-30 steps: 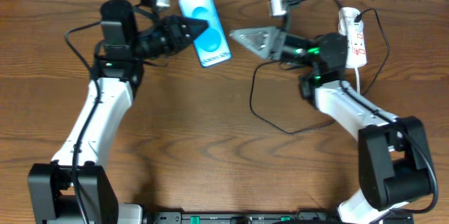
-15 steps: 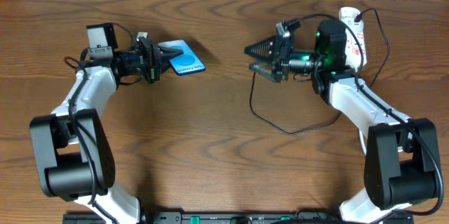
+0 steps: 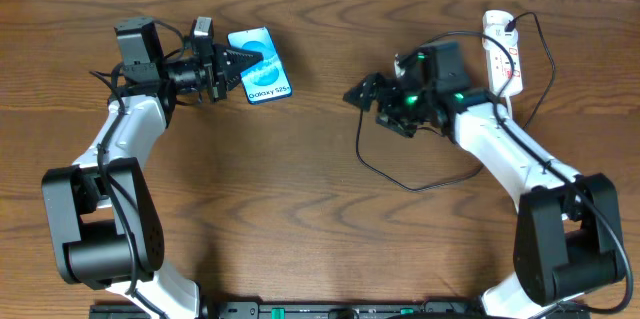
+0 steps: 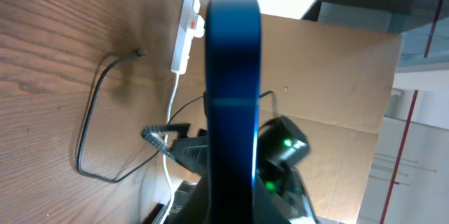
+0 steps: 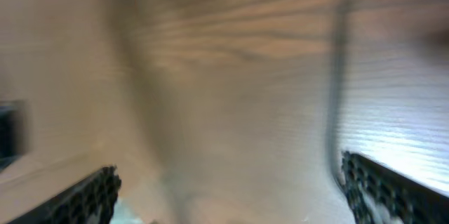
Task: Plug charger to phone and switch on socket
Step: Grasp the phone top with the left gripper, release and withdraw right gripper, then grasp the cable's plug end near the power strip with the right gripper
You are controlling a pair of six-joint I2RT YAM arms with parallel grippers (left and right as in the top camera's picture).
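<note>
Pinching the phone by one end at far left in the left gripper, right gripper spread empty by the charger — may slip or twist if the connector shoves against that thin grip.

Only one readable bit: "Galaxy S25", printed at one end of the blue screen of the phone, seen from overhead. Red marks on the socket, too tiny to read.
</note>
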